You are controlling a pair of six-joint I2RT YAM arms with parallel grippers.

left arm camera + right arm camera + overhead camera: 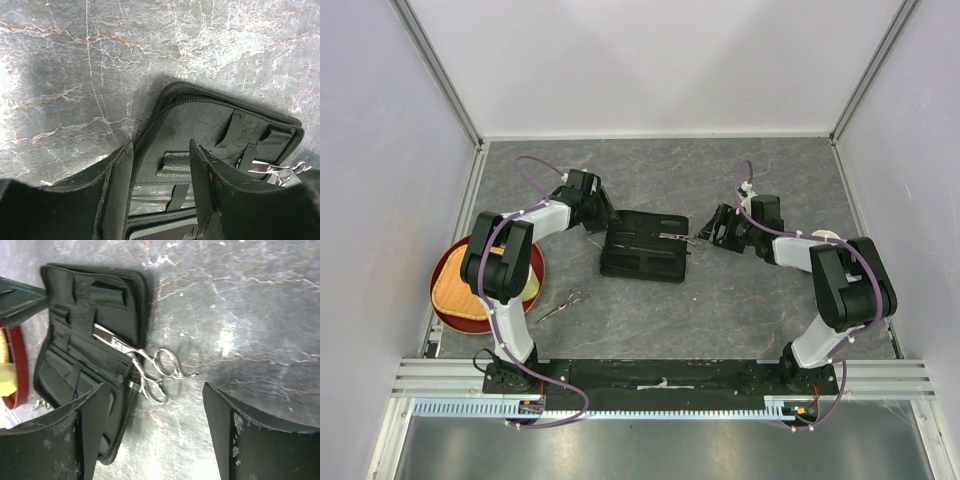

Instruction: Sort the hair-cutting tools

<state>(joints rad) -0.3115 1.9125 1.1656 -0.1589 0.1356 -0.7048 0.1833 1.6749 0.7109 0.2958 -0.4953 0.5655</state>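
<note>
- Silver metal first: the pocketed scissors (pixel 145 362) are lying with their blades tucked into a sleeve of the open black zip case (pixel 85 335). Their finger loops are hanging out over the zip edge onto the grey marbled bench (pixel 250 315).
- Over those loops the right claw (pixel 156 386) is hovering, fingers spread wide and pinching nothing.
- At the far side of the case the left claw (pixel 161 145) is sitting low, also spread. It is straddling the zip rim with only case lining between its fingers.
- Nearer the arm bases the loose scissors (pixel 563 305) are lying on the bench, just beside the red plate (pixel 442 268) and its yellow woven mat (pixel 455 292).
- Along the bottom of the left wrist view a ridged strip (pixel 160 234) is showing inside the case. It is possibly comb teeth, but too cropped to call, and no other comb is showing clearly.
- Judgement: the step in hand is the pocketed scissors at their sleeve. Whether they are going in or coming out cannot be told.
- Judgement: the next move is calling for the right claw to drop and close on the loops or the shank just inside them. The left claw would be bearing on the rim so the light case is not sliding.
</note>
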